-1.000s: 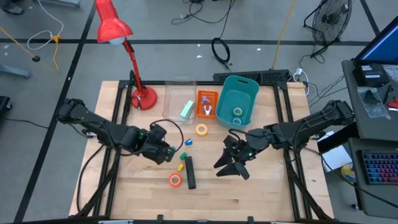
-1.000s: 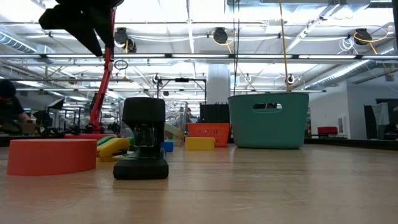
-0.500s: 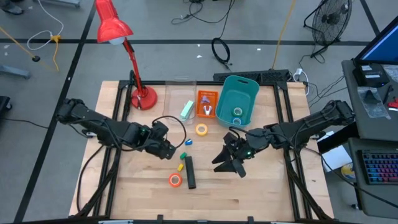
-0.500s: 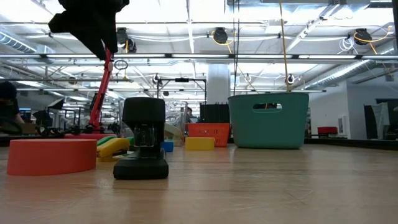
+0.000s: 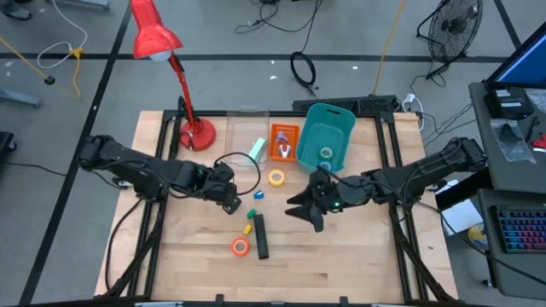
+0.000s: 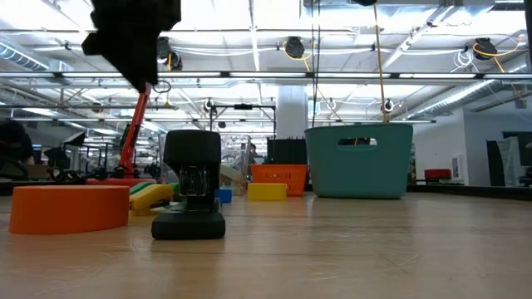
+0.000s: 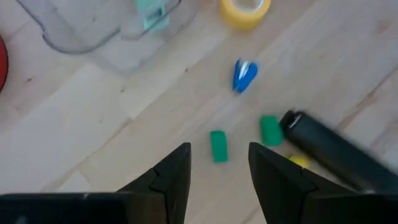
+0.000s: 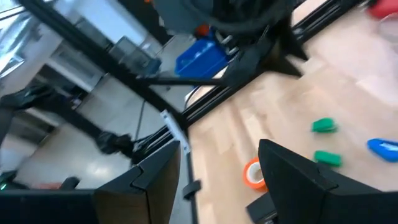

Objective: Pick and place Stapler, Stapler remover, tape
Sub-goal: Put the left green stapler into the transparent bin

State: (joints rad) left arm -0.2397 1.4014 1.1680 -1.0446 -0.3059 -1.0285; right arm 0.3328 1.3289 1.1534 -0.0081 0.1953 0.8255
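Red desk lamp (image 5: 162,51), teal bin (image 5: 327,136)

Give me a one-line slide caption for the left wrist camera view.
Left gripper, open and empty, above scattered small green blocks, a blue staple remover, yellow tape roll and black stapler.

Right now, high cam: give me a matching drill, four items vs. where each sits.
Things:
1. yellow tape roll
2. orange tape roll
3. black stapler
4. red desk lamp

Places:
A. inside the teal bin
B. near the table's front edge, just left of the stapler
C. mid-table, just below the orange tray
D. base on the table's back left corner
E. lying lengthwise between the two grippers, toward the front

Pairs: 1-C, 2-B, 3-E, 4-D. A is a spare; the teal bin holds something else, too small to tell.
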